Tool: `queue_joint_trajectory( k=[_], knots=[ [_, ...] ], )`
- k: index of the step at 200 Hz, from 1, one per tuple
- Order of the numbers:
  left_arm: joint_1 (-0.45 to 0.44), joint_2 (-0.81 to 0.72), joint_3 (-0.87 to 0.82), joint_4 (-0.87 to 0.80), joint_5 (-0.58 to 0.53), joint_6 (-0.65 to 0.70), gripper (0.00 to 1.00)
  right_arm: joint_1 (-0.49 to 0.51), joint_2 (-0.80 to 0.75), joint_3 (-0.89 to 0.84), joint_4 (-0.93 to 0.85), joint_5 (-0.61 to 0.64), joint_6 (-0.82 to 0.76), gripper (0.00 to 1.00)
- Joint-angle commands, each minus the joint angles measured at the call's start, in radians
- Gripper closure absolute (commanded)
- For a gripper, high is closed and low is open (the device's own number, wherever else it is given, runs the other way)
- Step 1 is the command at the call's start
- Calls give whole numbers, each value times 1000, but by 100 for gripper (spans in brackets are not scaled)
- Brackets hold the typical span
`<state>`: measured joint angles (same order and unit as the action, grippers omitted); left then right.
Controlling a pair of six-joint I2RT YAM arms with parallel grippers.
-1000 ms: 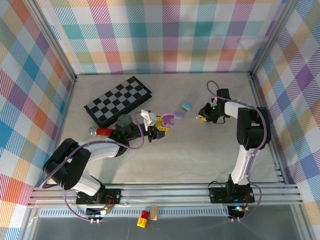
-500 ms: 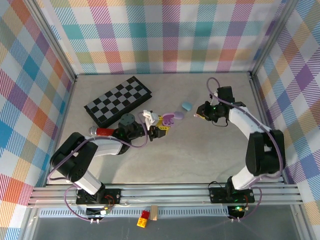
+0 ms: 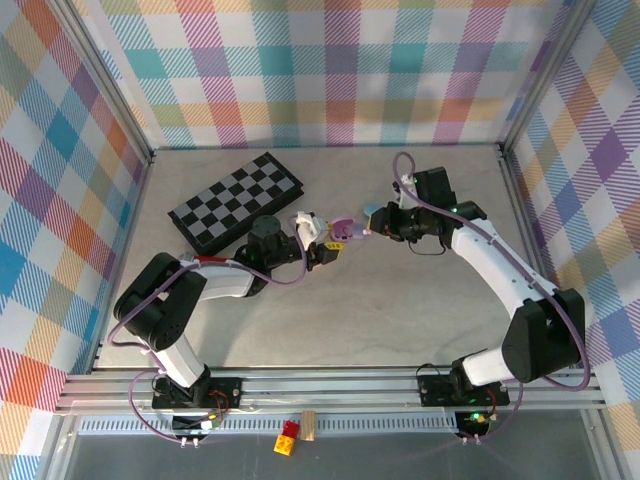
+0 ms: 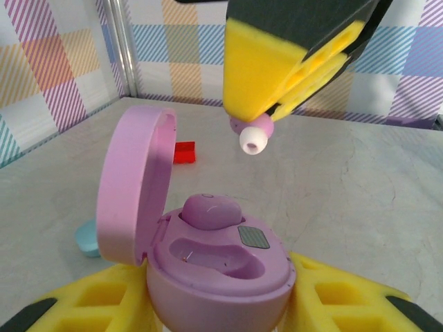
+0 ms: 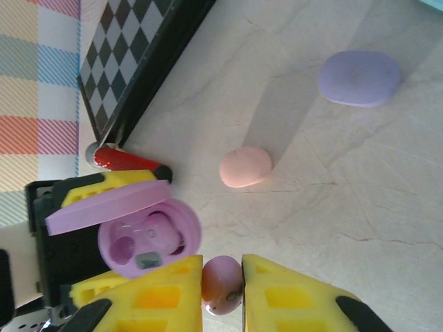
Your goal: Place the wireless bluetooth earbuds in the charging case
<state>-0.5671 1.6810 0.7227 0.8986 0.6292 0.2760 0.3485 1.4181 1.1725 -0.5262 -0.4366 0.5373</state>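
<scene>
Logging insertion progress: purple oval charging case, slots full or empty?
Half full: the open purple oval plastic charging case holds one purple earbud in its far slot; the near slot is bare.

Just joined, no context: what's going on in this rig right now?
The left gripper has its jaws shut on the base of a purple charging case, whose lid is open. One earbud is already seated inside; the slot beside it is empty. The right gripper has its jaws shut on a second earbud and holds it just above the open case, not yet in.
</scene>
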Motion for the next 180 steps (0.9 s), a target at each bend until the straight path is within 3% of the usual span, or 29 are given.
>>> queue_joint_trajectory(
  k=[1,64,180],
  knots=[
    [10,18,33,-17,-12,35,61,28,8,48,-20,-29,-11,82],
    [10,36,71,-38,1,42,61,89,72,114,-2,-39,-11,83],
    [7,40,84,-37,20,28,61,113,155,171,-15,-54,-43,83]
  ],
)
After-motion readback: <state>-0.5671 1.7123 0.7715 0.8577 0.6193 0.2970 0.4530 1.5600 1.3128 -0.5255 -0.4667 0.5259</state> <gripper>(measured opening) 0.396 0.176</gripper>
